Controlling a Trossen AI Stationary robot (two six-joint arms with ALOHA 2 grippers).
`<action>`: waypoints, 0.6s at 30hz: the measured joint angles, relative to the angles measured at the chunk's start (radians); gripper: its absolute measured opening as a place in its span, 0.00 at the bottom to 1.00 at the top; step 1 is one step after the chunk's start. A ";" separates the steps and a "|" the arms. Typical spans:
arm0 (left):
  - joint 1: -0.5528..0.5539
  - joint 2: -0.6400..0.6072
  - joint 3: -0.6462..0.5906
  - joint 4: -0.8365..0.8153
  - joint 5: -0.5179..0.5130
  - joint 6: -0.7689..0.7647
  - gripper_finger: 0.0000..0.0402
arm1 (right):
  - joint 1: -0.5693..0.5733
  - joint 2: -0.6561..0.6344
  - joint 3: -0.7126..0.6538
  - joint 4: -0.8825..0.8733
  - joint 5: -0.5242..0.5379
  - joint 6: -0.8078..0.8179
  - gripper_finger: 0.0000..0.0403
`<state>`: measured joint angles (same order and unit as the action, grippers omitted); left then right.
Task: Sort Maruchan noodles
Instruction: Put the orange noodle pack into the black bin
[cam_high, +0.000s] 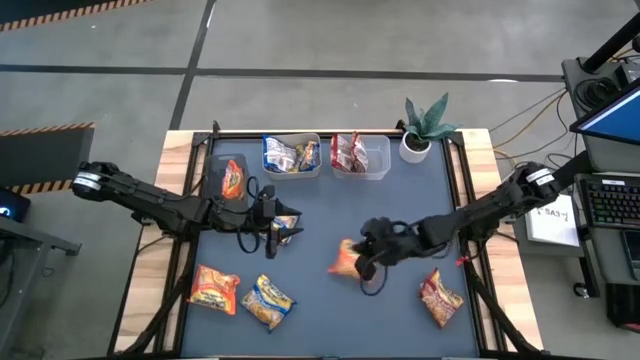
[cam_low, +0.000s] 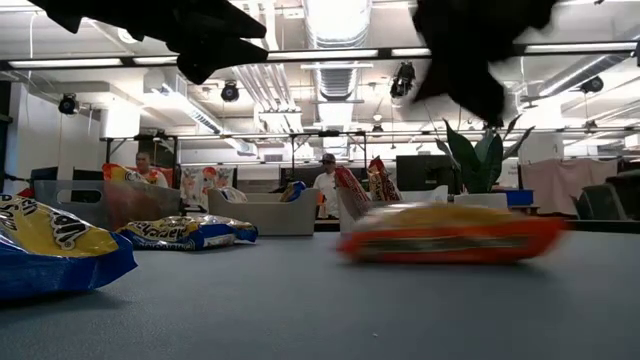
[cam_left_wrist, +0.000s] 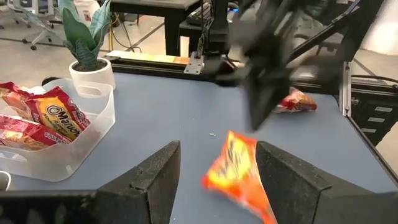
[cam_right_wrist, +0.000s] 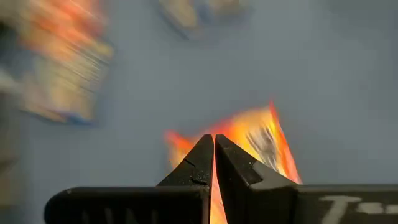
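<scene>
An orange-yellow noodle packet (cam_high: 345, 258) (cam_low: 450, 232) (cam_left_wrist: 239, 171) (cam_right_wrist: 261, 140) lies mid-table, blurred. My right gripper (cam_high: 362, 262) (cam_left_wrist: 256, 121) (cam_right_wrist: 213, 140) hangs just above its right end, fingers shut, with a gap to the packet in the left wrist view. My left gripper (cam_high: 272, 228) (cam_left_wrist: 217, 149) is open and empty, pointing at that packet from the table's left. A yellow-and-blue packet (cam_high: 287, 228) lies beside it. More packets lie flat near the front: red-orange (cam_high: 213, 288), yellow-and-blue (cam_high: 268, 300) and red (cam_high: 440, 297).
Three tubs stand along the far edge: one with an orange packet (cam_high: 228, 178), one with yellow-and-blue packets (cam_high: 292, 155), one with red packets (cam_high: 360, 158) (cam_left_wrist: 62, 143). A potted plant (cam_high: 425, 125) (cam_left_wrist: 87, 56) stands at the far right corner. People sit in the room beyond.
</scene>
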<state>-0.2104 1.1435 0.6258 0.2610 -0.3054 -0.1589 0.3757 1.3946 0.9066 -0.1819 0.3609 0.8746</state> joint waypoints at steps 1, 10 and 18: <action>0.000 0.000 0.000 0.001 0.000 0.000 0.48 | 0.000 -0.019 0.011 0.068 -0.003 -0.077 0.02; -0.014 0.010 0.000 -0.025 0.058 -0.045 0.48 | 0.022 -0.180 0.035 0.093 -0.020 -0.283 0.02; -0.019 0.151 0.000 -0.027 0.170 -0.107 0.48 | 0.022 -0.142 -0.020 -0.028 -0.025 -0.177 0.02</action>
<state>-0.2290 1.2943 0.6262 0.2339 -0.1354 -0.2658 0.3973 1.2530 0.8862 -0.2098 0.3360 0.6976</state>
